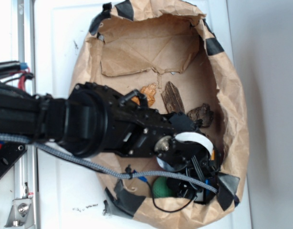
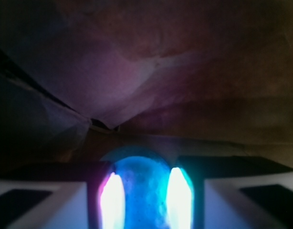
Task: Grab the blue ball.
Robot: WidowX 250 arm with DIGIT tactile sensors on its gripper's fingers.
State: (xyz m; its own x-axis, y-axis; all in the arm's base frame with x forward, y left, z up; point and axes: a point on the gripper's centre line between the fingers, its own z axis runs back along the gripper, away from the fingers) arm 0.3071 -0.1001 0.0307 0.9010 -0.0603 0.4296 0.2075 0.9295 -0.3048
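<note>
In the wrist view the blue ball (image 2: 142, 200) fills the gap between my gripper's (image 2: 145, 188) two dark fingers (image 2: 98, 195), touching both and lit brightly on each side. The gripper is shut on the ball. In the exterior view the gripper (image 1: 200, 177) is low in the near right corner of the brown paper bag (image 1: 232, 95), and the arm and fingers hide the blue ball there. A green ball (image 1: 162, 187) lies just left of the gripper.
Inside the bag lie a dark bark chunk (image 1: 201, 115), a brown wood piece (image 1: 172, 97) and an orange-brown object (image 1: 149, 94). The bag's crumpled wall (image 2: 151, 71) rises close ahead of the gripper. A grey braided cable (image 1: 89, 163) trails across the arm.
</note>
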